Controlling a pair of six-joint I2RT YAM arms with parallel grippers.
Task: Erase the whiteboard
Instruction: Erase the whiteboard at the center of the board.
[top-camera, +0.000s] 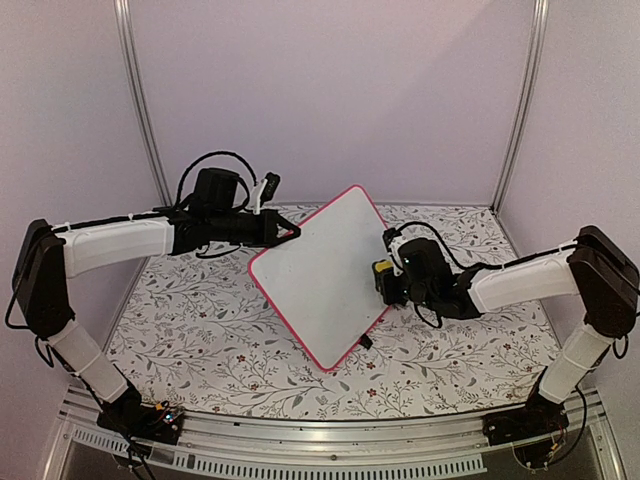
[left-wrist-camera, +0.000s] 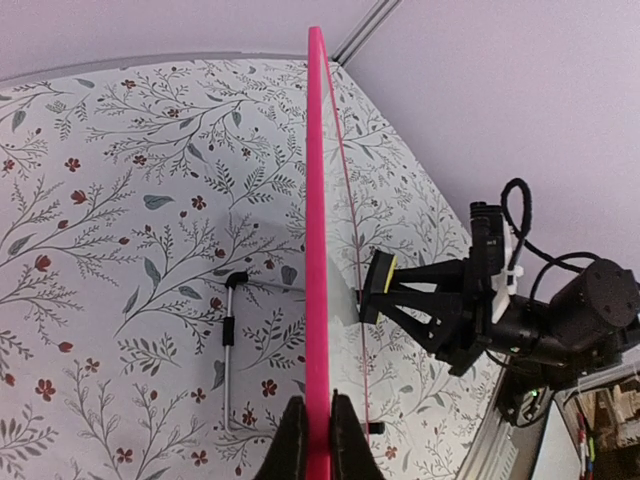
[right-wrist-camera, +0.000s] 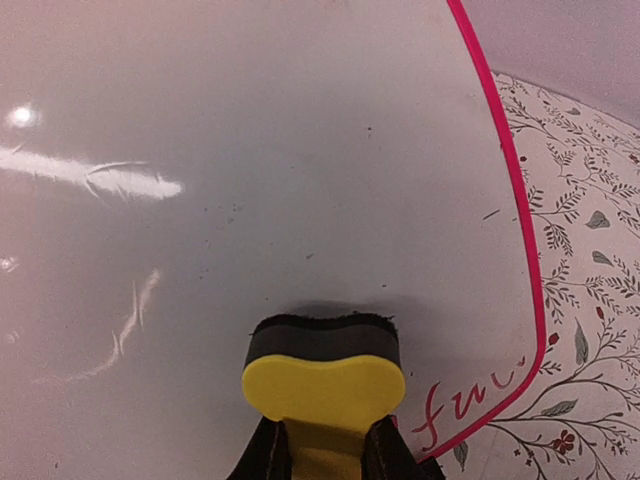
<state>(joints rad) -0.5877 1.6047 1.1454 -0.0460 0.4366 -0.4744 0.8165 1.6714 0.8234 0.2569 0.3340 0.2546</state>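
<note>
The whiteboard, white with a thin pink-red frame, stands tilted on one corner above the table. My left gripper is shut on its upper left edge; in the left wrist view the pink edge runs straight up between the black fingers of the left gripper. My right gripper is shut on a yellow eraser whose dark felt face presses against the board surface. Red handwriting shows near the board's lower right corner, just right of the eraser. The eraser also shows from the side against the board.
A thin metal rod stand lies on the floral tablecloth behind the board. Lilac walls with metal corner posts enclose the back and sides. A small black clip foot sticks out at the board's lower edge.
</note>
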